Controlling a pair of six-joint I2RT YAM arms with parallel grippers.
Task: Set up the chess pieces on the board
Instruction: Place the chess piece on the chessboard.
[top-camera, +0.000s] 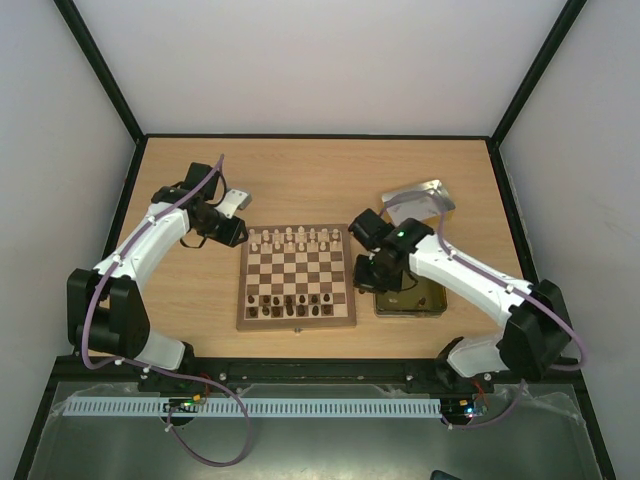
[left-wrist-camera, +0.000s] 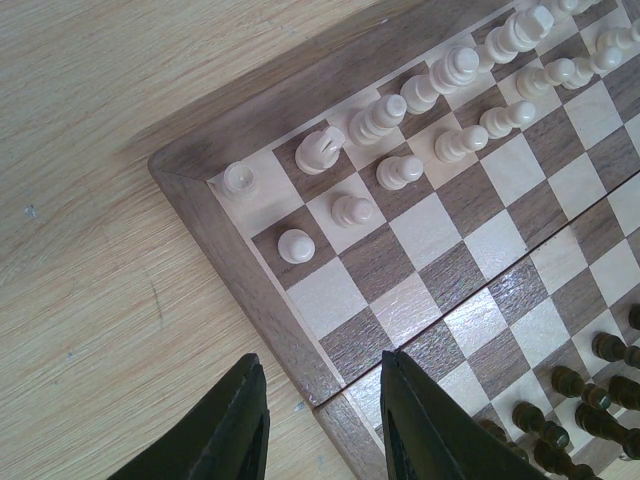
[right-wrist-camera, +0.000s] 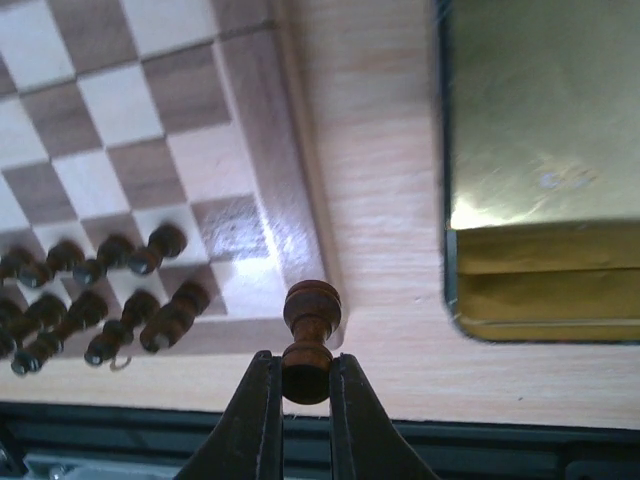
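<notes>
The board (top-camera: 295, 272) lies mid-table. Cream chess pieces (top-camera: 295, 238) stand along its far rows, and dark ones (top-camera: 290, 303) along its near rows. In the right wrist view my right gripper (right-wrist-camera: 305, 385) is shut on a dark brown piece (right-wrist-camera: 310, 340), holding it by its top just off the board's near right corner (right-wrist-camera: 285, 300). Other dark pieces (right-wrist-camera: 110, 300) stand to its left. My left gripper (left-wrist-camera: 320, 400) hangs open and holds nothing, straddling the board's left border (left-wrist-camera: 270, 320), with cream pieces (left-wrist-camera: 400, 130) beyond it.
A gold-toned tin (right-wrist-camera: 545, 160) lies on the table right of the board, partly under my right arm (top-camera: 450, 265). A silver tin (top-camera: 420, 196) sits at the back right. Black frame rails run along the table's edges.
</notes>
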